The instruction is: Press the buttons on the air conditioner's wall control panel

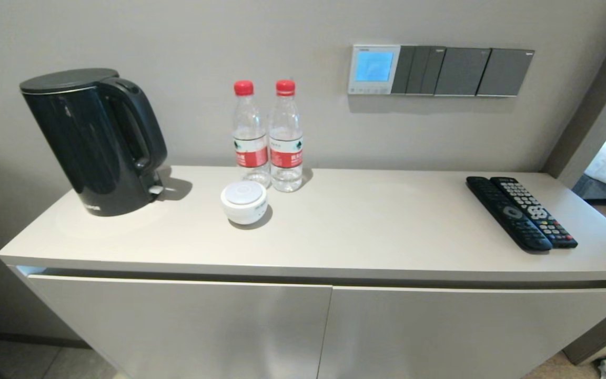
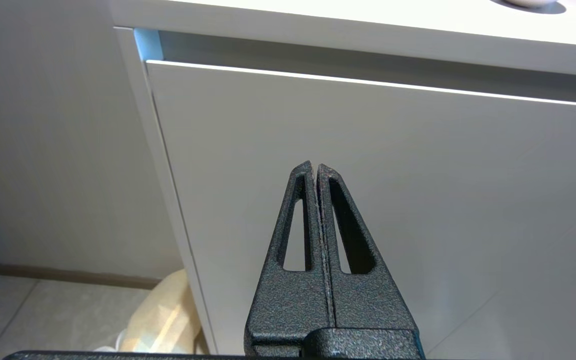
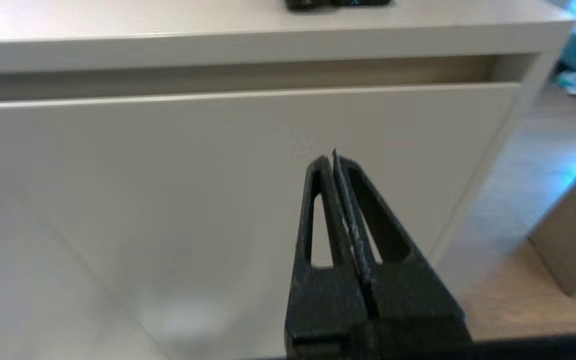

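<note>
The wall control panel [image 1: 374,69] is a small white-framed square on the wall above the cabinet, its screen lit pale blue. Its buttons [image 1: 369,90] are a row of tiny pale grey keys along its bottom edge. Neither arm shows in the head view. My left gripper [image 2: 315,167] is shut and empty, low in front of the cabinet's left door. My right gripper [image 3: 332,161] is shut and empty, low in front of the cabinet's right door.
Dark grey switch plates [image 1: 463,71] sit right of the panel. On the cabinet top [image 1: 366,226] stand a black kettle [image 1: 95,139], two water bottles [image 1: 269,137], a small white round device [image 1: 243,201] and two black remotes [image 1: 521,211].
</note>
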Controlling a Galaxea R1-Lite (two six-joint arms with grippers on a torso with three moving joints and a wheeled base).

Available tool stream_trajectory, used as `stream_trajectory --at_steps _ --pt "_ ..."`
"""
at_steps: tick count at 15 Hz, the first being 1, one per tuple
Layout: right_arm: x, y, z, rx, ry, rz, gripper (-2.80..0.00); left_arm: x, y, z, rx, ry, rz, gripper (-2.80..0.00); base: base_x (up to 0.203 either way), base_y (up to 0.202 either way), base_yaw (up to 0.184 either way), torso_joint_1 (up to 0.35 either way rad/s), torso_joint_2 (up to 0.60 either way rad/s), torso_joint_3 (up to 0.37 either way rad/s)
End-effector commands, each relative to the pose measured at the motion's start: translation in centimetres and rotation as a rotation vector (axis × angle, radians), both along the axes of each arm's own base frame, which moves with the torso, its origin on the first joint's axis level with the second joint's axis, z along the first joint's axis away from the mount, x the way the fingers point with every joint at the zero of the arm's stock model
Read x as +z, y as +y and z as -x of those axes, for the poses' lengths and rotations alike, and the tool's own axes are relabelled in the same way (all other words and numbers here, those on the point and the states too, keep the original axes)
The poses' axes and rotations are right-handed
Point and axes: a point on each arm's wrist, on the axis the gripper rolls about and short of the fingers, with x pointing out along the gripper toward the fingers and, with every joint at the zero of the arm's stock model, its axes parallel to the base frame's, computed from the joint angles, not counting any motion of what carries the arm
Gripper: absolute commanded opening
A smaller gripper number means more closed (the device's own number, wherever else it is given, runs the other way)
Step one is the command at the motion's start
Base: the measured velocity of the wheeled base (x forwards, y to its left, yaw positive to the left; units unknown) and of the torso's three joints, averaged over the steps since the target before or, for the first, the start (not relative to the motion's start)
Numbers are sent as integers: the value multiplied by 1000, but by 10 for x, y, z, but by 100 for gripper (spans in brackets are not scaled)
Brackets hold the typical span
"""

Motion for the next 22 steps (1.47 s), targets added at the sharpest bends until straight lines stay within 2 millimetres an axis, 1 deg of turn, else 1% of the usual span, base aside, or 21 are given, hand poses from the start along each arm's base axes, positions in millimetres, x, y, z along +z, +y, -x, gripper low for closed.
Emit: stream_trajectory --at_steps 1,9,13,22 --pt "-7 0 1 10 43 -13 -280 0 0 0 1 0 1 -280 0 0 0 0 0 0" --pt "-8 0 1 12 50 -23 -280 0 0 0 1 0 1 -280 0 0 0 0 0 0" --pt "-8 0 1 9 48 -83 -280 0 0 0 1 0 1 -280 0 0 0 0 0 0" --pt "-8 0 1 9 46 -83 -280 0 0 0 1 0 1 -280 0 0 0 0 0 0"
